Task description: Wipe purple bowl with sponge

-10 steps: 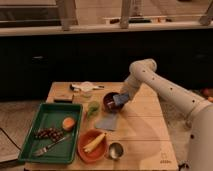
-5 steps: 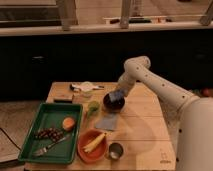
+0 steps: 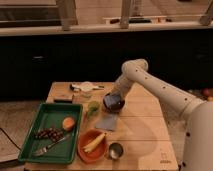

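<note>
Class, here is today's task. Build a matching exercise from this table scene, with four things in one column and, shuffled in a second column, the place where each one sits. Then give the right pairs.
Things
1. purple bowl
2. metal cup
3. round orange fruit
4. grey-blue cloth

Places
A. inside the green tray
B. beside the orange bowl, near the front edge of the table
C. flat on the table, between the purple bowl and the orange bowl
D. mid-table, with the gripper at it

Pairs: 1-D, 2-B, 3-A, 4-C
</note>
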`<state>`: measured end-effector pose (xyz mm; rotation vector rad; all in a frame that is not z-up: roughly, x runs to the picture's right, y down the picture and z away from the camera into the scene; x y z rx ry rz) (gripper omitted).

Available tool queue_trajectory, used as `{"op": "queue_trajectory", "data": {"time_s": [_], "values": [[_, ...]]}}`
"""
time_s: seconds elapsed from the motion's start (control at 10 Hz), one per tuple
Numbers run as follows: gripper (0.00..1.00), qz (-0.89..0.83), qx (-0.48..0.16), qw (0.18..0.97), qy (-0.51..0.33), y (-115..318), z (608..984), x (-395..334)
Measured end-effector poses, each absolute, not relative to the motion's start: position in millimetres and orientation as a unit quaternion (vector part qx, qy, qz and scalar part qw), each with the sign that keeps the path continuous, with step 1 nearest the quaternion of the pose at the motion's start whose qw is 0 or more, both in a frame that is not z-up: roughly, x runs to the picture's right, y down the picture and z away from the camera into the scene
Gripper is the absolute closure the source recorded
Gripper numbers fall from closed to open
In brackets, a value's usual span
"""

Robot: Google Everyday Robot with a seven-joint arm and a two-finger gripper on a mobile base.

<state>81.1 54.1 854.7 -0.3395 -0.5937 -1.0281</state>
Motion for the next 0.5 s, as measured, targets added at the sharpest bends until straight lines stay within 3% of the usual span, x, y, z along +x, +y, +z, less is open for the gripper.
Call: {"op": "queue_trajectory", "data": {"time_s": [0.5], "values": [[1.0, -0.449, -0.184, 0.839, -0.247, 49, 866, 142]]}}
